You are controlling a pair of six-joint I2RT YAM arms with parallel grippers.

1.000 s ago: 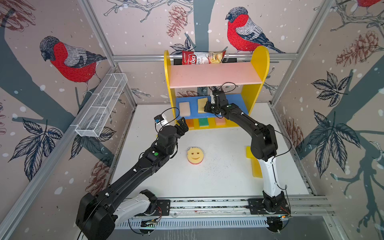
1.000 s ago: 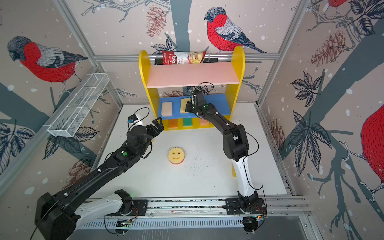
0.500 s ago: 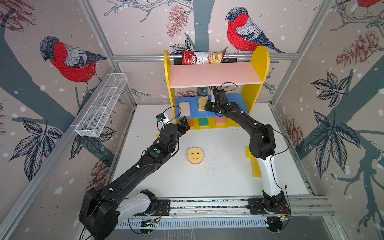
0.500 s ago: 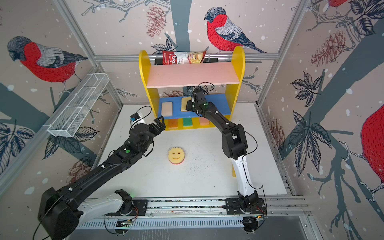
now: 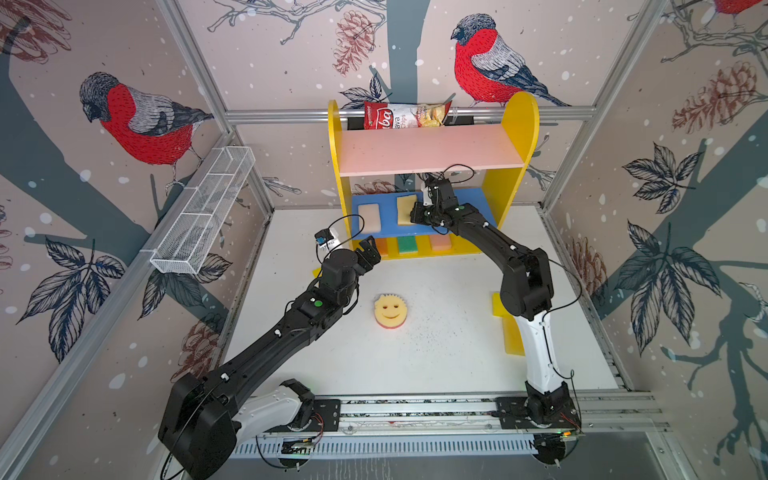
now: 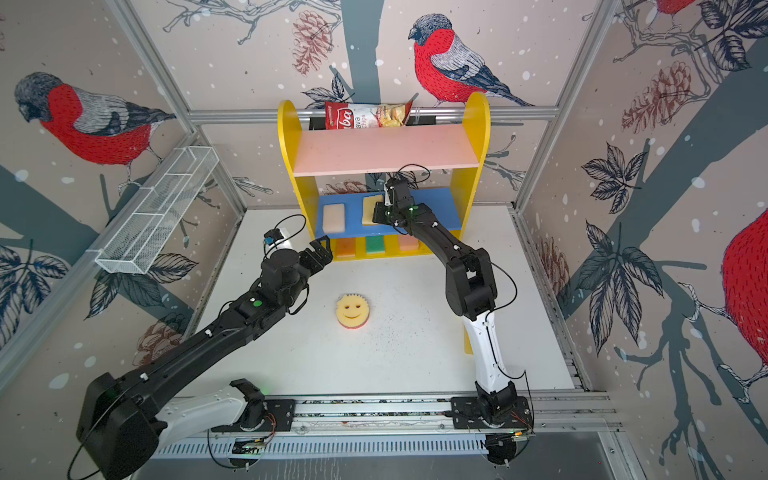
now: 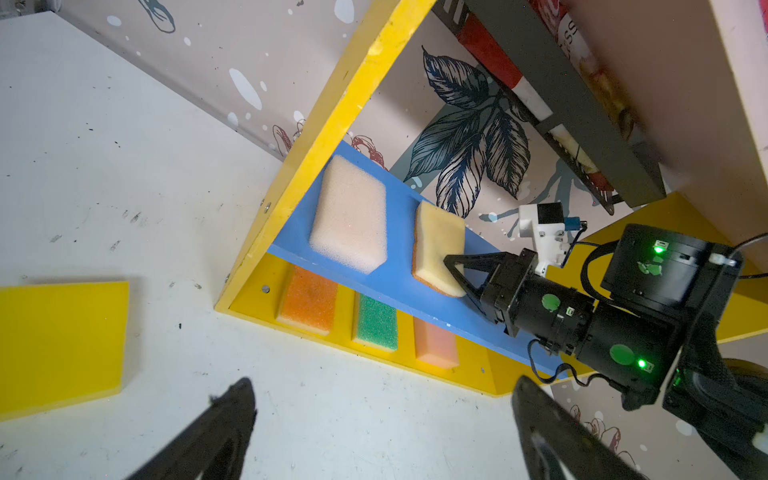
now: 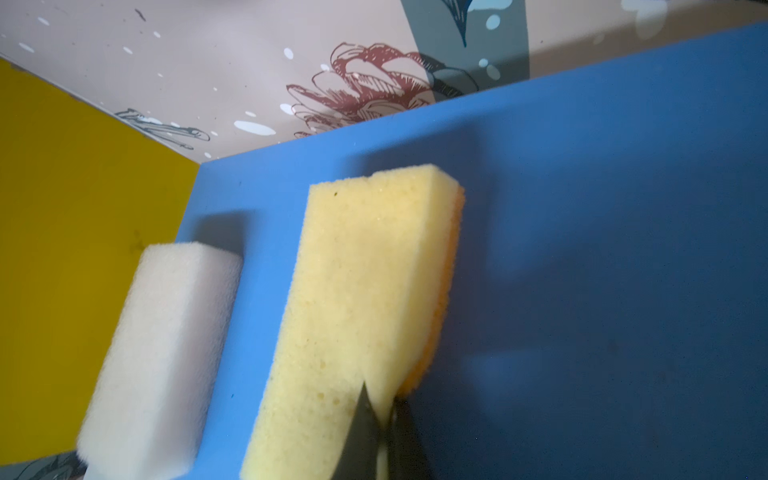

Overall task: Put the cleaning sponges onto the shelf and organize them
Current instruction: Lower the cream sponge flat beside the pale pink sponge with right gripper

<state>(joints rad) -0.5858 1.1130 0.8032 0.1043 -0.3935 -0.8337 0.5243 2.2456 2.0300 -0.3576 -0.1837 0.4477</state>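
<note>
Under the pink board (image 5: 428, 149) of the shelf (image 5: 517, 137), the right tool (image 8: 384, 415), on an outstretched arm, is clamped on a corner of the pale yellow sponge (image 8: 365, 282) on the blue board (image 8: 582, 249), beside the cream sponge (image 8: 162, 353); both wrist views show this pinch. Only top views show the smiley sponge (image 5: 390, 311) on the counter (image 5: 449, 357), near the left tool (image 5: 371, 251), spread apart and empty on its bent arm.

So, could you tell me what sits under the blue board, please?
Orange sponge, green sponge and salmon sponge on the yellow base; the blue board hides their backs.
</note>
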